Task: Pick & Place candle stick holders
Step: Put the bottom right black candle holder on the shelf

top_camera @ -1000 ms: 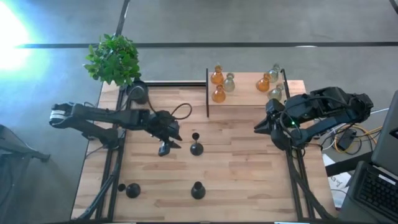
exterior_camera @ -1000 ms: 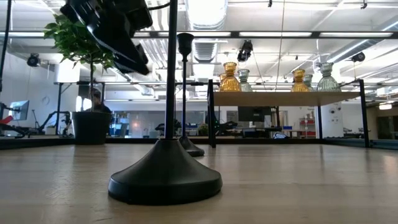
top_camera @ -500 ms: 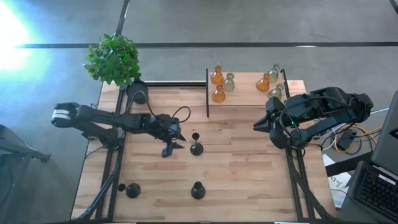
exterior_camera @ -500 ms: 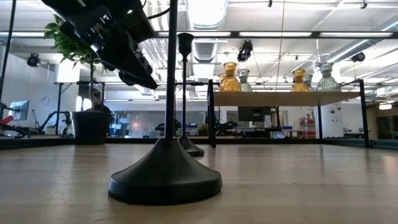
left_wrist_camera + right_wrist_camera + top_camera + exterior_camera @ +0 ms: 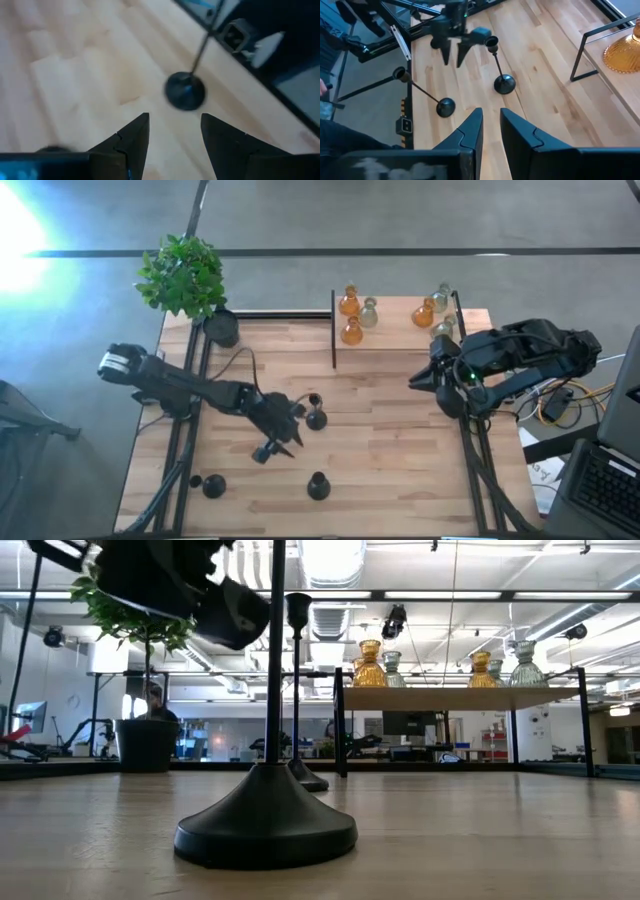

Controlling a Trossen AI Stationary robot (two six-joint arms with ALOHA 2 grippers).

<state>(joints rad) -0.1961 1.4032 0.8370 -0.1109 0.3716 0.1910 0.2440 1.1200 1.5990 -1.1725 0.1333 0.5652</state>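
Note:
Three black candle stick holders stand on their round bases on the wooden table: one mid-table (image 5: 315,418), one near the front edge (image 5: 318,485), one at the near left (image 5: 213,485). Amber (image 5: 350,330) and clear glass holders (image 5: 369,313) stand on the raised shelf at the far right. My left gripper (image 5: 292,436) hovers open and empty between the mid-table holder and the front holder (image 5: 185,91), which lies ahead of its fingers. My right gripper (image 5: 415,385) waits at the table's right edge, its fingers (image 5: 472,131) a little apart and empty.
A green plant (image 5: 183,275) in a black pot (image 5: 222,330) stands at the far left corner. The shelf's black frame (image 5: 333,330) rises from the table's far right part. Bare wood lies between the black holders and the shelf.
My left gripper has swung from beside the mid-table holder toward the table's near edge and a little to the right, turning to point at the front holder. Its fingers stay open. No holder has moved.

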